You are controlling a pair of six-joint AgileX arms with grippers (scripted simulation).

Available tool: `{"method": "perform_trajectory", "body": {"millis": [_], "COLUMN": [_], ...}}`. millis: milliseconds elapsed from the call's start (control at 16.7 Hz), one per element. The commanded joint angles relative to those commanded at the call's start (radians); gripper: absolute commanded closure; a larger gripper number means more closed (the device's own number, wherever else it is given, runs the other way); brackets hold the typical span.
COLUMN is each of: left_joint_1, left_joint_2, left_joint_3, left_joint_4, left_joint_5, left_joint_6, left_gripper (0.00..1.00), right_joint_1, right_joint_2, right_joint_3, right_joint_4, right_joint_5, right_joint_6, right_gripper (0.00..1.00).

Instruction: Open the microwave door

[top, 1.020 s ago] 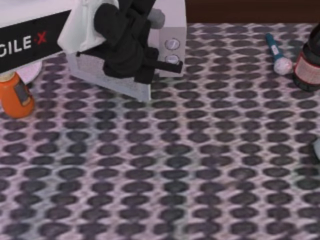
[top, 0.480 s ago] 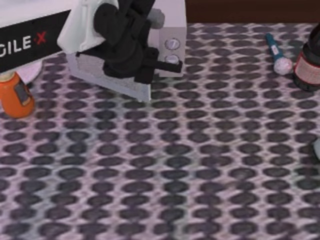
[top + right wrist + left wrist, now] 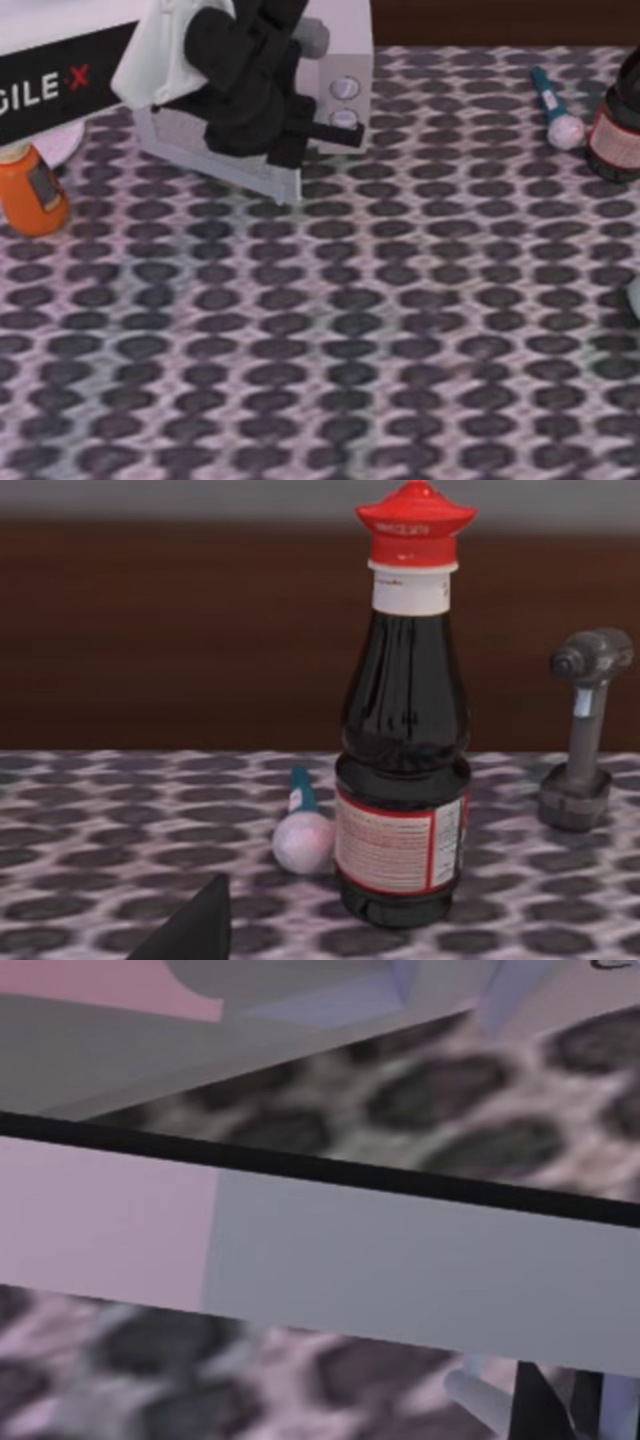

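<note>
The white microwave (image 3: 345,35) stands at the table's back left, its two round knobs (image 3: 345,88) facing front. The microwave door (image 3: 205,150) is swung part-way out at an angle, hinged at its left side. My left gripper (image 3: 290,148), black, sits over the door's free edge and is shut on it. In the left wrist view the door's edge (image 3: 400,1260) fills the picture as a grey band, with a dark fingertip (image 3: 535,1410) just past it. My right gripper (image 3: 200,930) is parked off the table's right side and shows only as a dark tip.
An orange bottle (image 3: 30,190) stands at the left edge. At the back right are a teal-handled brush (image 3: 555,108), a dark sauce bottle with a red cap (image 3: 403,730) and a grey drill (image 3: 580,740). Patterned tabletop (image 3: 380,330) spreads in front.
The left gripper and the door's free edge have shifted slightly to the left, so the door stands a little wider open. The right arm has not moved.
</note>
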Motion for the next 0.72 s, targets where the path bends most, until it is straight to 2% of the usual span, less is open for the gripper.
{"method": "perform_trajectory", "body": {"millis": [360, 720], "left_joint_1": [0.032, 0.034], "left_joint_2": [-0.068, -0.076], "left_joint_3": [-0.096, -0.099], "left_joint_4": [0.027, 0.032], "left_joint_5": [0.056, 0.060], "left_joint_6": [0.111, 0.118], "left_gripper": [1.00, 1.00], "right_joint_1": [0.000, 0.000], "right_joint_2": [0.000, 0.000], "right_joint_3": [0.000, 0.000], "right_joint_4": [0.000, 0.000], "right_joint_5": [0.000, 0.000], "right_joint_6": [0.000, 0.000], "right_gripper": [0.00, 0.00]}}
